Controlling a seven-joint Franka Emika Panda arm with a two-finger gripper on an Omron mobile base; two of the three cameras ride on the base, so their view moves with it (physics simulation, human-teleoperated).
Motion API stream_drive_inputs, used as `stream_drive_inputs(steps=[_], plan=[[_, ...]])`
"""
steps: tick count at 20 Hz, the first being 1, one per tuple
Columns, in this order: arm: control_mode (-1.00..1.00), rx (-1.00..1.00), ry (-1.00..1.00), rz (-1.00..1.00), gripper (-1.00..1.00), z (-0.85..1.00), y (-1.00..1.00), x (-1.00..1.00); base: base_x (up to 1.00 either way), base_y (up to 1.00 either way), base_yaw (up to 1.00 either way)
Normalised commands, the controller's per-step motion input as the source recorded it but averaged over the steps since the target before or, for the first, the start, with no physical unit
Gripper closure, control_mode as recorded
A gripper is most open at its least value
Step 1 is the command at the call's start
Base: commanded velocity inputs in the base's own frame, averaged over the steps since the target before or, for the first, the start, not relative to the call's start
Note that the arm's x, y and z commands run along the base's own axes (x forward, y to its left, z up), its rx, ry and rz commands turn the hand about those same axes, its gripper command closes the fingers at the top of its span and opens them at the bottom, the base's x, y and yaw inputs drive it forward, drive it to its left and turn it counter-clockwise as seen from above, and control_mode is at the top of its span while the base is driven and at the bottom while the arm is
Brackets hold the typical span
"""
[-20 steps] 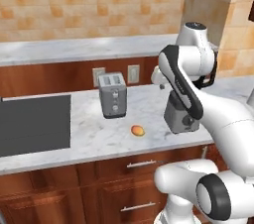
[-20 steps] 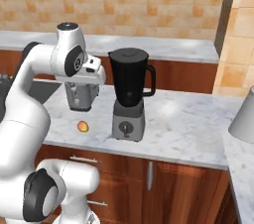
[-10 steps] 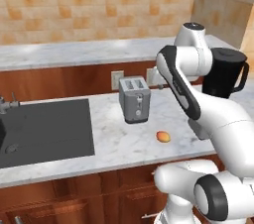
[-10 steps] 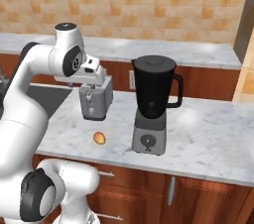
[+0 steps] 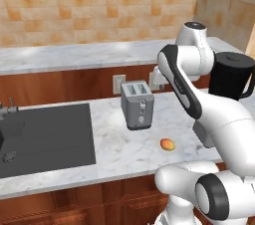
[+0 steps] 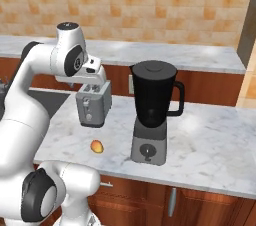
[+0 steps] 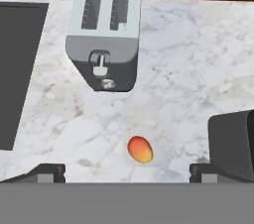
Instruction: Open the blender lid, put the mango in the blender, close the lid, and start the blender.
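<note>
The blender (image 6: 151, 112) stands on the marble counter, with its black jar on a grey base with a dial. The dark blender lid (image 6: 153, 67) sits on the jar's top. The jar (image 5: 230, 75) also shows behind my arm, and a corner of it (image 7: 233, 143) shows at the right of the hand view. The small orange mango (image 7: 140, 149) (image 6: 97, 146) (image 5: 168, 144) lies on the counter in front of the toaster. My gripper (image 7: 126, 172) hangs high above the counter and looks down at the mango. Its fingertips are wide apart and open, with nothing between them.
A grey two-slot toaster (image 5: 137, 104) (image 7: 105, 44) (image 6: 92, 106) stands behind the mango. A dark sink (image 5: 45, 139) is set into the counter to the left, with a faucet (image 5: 7, 108) beside it. Wall outlets (image 5: 118, 83) sit behind the toaster.
The whole scene has slid to the right in both base views, so the base has driven left. More of the sink has come into view. The blender, toaster and mango have not moved on the counter.
</note>
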Motion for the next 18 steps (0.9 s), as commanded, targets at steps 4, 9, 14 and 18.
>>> stream_drive_inputs(steps=[4,9,14,18], plan=[[1.0,0.0,0.0,0.0,-1.0,0.0,0.0,0.0,0.02,0.0,0.0],[1.0,0.0,0.0,0.0,-1.0,0.0,0.0,0.0,0.0,0.0,0.0],[-1.0,0.0,-0.07,-0.04,-1.0,0.17,-0.13,-0.11,0.0,-0.04,-0.01],[-1.0,0.0,-0.3,-0.12,-1.0,0.87,-0.36,-0.35,0.0,0.0,0.0]])
